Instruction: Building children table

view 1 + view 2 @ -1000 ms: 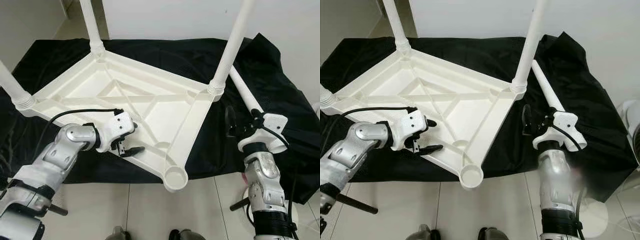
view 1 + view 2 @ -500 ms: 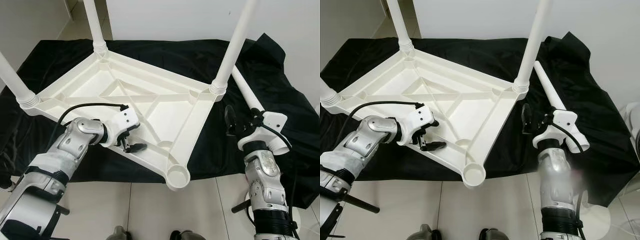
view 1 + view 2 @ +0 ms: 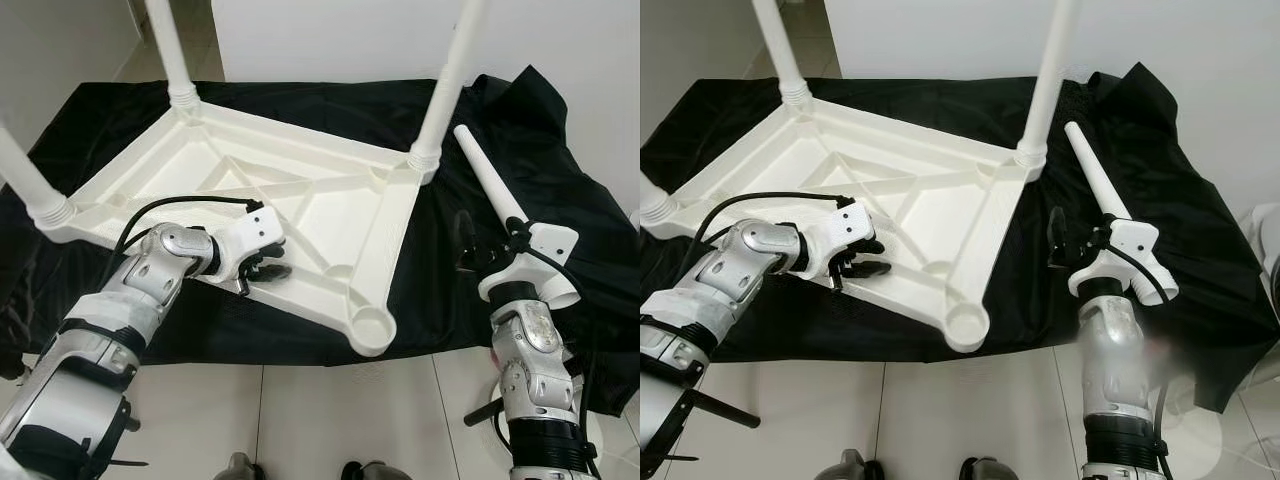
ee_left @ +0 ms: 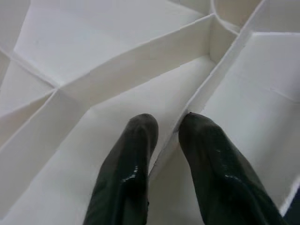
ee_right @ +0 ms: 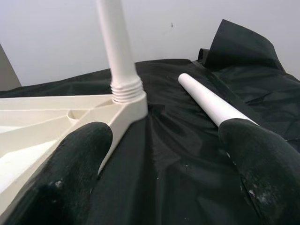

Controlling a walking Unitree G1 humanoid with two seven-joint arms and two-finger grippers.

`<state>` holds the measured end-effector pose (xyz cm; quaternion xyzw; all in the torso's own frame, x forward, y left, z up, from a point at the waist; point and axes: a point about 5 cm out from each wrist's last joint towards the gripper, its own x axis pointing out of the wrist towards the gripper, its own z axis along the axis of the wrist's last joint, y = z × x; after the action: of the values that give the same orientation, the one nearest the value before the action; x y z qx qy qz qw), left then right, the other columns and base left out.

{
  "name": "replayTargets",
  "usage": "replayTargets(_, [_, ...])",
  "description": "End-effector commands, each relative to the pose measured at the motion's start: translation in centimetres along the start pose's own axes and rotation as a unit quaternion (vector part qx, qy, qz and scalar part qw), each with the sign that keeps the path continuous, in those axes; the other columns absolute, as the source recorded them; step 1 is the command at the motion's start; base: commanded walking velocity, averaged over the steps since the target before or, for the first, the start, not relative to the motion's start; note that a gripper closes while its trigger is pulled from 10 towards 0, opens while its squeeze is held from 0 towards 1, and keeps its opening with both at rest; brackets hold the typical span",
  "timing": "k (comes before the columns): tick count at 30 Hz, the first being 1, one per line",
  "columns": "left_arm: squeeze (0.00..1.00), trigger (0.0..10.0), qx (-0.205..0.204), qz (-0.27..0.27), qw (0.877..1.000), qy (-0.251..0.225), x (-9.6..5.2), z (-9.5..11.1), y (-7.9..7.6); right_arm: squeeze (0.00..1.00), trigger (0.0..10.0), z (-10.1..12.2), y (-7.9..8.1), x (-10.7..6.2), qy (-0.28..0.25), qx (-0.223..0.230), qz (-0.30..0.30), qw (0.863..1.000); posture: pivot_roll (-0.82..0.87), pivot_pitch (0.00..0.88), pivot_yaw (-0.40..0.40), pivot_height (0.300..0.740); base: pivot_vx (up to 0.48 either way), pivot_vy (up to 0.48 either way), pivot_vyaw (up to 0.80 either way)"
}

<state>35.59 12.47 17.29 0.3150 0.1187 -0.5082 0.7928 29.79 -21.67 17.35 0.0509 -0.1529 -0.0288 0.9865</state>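
- Since the earlier frames, the left gripper (image 3: 268, 268) had travelled from the near edge of the upturned table top (image 3: 160, 180) further in over its ribbed underside, and the free corner socket (image 3: 371, 328) sat further right in the frame than before.
- A black cloth (image 3: 540, 130) covered a work table across the middle of the frame, from the left edge to the right edge, with pale tiles (image 3: 300, 410) along the bottom.
- That white plastic table top lay upside down on the cloth, filling the left and centre of the frame.
- Three white legs stood up from its corners: one (image 3: 165, 45) at upper left, one (image 3: 450, 75) at upper right, one (image 3: 25, 175) at the left edge.
- A fourth, loose leg (image 3: 488, 180) lay flat on the cloth at centre right, just beside the table top's right corner and apart from it.
- At lower centre, the corner socket stood empty, facing up.
- In the left wrist view, the left gripper's fingers (image 4: 126, 168) stood close together, astride a thin rib (image 4: 197, 98) of the table's underside.
- At right of centre, the right gripper (image 3: 485, 250) hovered above the cloth with its fingers (image 5: 79, 168) spread wide, holding nothing, the loose leg's middle just beside one of them.
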Motion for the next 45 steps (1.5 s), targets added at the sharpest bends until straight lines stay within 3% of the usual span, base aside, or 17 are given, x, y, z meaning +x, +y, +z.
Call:
replayTargets(1, [0.00,0.2,-0.031,0.027,0.999,0.029,0.0,-1.8,-0.1,0.00,10.0,-0.1,-0.1,-0.1,0.003,0.001,-0.004,1.000,-0.03,0.109,0.033,0.740,0.000,0.000,0.00])
replayTargets(4, [0.00,4.5,-0.024,0.016,0.999,0.024,0.3,-1.7,-0.5,0.00,10.0,0.0,-0.2,0.0,0.003,-0.001,-0.004,1.000,-0.03,0.107,0.031,0.740,0.000,0.000,0.00])
replayTargets(7, [0.00,4.5,-0.023,0.018,0.999,0.024,0.4,-1.7,-0.5,0.00,10.0,0.0,-0.2,0.1,0.003,-0.001,-0.004,1.000,-0.03,0.107,0.031,0.740,0.000,0.000,0.00])
replayTargets(8, [0.00,7.2,-0.020,0.012,0.999,0.022,0.5,-1.7,-0.7,0.00,10.0,0.0,-0.2,0.1,0.003,-0.001,-0.005,1.000,-0.04,0.110,0.030,0.740,0.000,0.000,0.00])
replayTargets(12, [0.00,7.2,-0.015,0.004,1.000,0.020,0.6,-1.7,-1.0,0.00,10.0,-0.1,-0.3,0.0,0.004,-0.002,-0.006,1.000,-0.04,0.110,0.030,0.740,0.000,0.000,0.00])
replayTargets(13, [0.00,10.0,-0.011,0.006,1.000,0.021,0.6,-1.7,-1.0,0.00,10.0,0.0,-0.5,0.0,0.002,-0.007,-0.010,1.000,-0.04,0.111,0.030,0.740,0.000,0.000,0.00])
replayTargets(15, [0.00,10.0,-0.018,0.009,1.000,0.009,0.5,-1.3,-0.9,0.00,10.0,0.2,-0.8,0.0,-0.004,-0.017,-0.024,1.000,-0.04,0.113,0.031,0.740,0.000,0.000,0.00])
replayTargets(16, [0.44,10.0,-0.026,0.009,1.000,-0.011,0.5,-0.8,-0.8,0.00,10.0,0.3,-1.3,0.1,-0.008,-0.028,-0.042,0.999,-0.04,0.113,0.029,0.740,0.000,0.000,0.00])
replayTargets(17, [0.44,10.0,-0.026,0.009,1.000,-0.011,0.5,-0.8,-0.8,0.00,10.0,0.3,-1.3,0.1,-0.008,-0.028,-0.042,0.999,-0.04,0.113,0.029,0.740,0.000,0.000,0.00])
replayTargets(18, [1.00,10.0,-0.033,0.008,0.999,-0.029,0.4,-0.3,-0.7,0.00,10.0,0.5,-1.7,0.1,-0.011,-0.037,-0.060,0.997,-0.04,0.113,0.029,0.740,0.000,0.000,0.00])
replayTargets(24, [1.00,10.0,-0.037,-0.009,0.994,-0.105,0.0,1.7,-1.1,0.00,10.0,0.7,-3.3,0.1,-0.012,-0.057,-0.121,0.991,-0.04,0.114,0.026,0.740,0.000,0.000,0.00])
replayTargets(25, [0.00,10.0,-0.043,-0.007,0.989,-0.139,-0.2,2.6,-1.2,0.00,10.0,0.7,-3.8,0.0,-0.011,-0.061,-0.137,0.989,-0.04,0.113,0.026,0.740,0.000,0.000,0.00])
replayTargets(32, [0.00,10.0,-0.071,0.011,0.973,-0.220,-0.5,4.3,-1.6,0.00,10.0,0.5,-5.8,-0.7,0.003,-0.075,-0.198,0.977,-0.04,0.117,0.021,0.740,0.000,0.000,0.00])
replayTargets(33, [0.00,10.0,-0.081,0.013,0.971,-0.225,-0.4,4.4,-1.7,0.18,10.0,0.5,-6.2,-0.8,0.007,-0.081,-0.210,0.974,-0.04,0.117,0.021,0.740,0.000,0.000,0.00])
replayTargets(35, [0.00,10.0,-0.081,0.013,0.971,-0.225,-0.4,4.4,-1.7,0.18,10.0,0.5,-6.2,-0.8,0.007,-0.081,-0.210,0.974,-0.04,0.117,0.021,0.740,0.000,0.000,0.00])
replayTargets(36, [0.00,10.0,-0.099,0.039,0.965,-0.240,-0.3,4.9,-1.8,1.00,10.0,0.3,-7.3,-1.6,0.019,-0.088,-0.237,0.967,-0.04,0.119,0.011,0.740,0.000,0.000,0.00])
replayTargets(45, [0.00,10.0,-0.121,0.075,0.953,-0.267,-0.5,5.7,-2.2,1.00,10.0,0.2,-8.6,-3.0,0.043,-0.081,-0.247,0.965,-0.05,0.125,0.007,0.740,0.000,0.000,0.00])
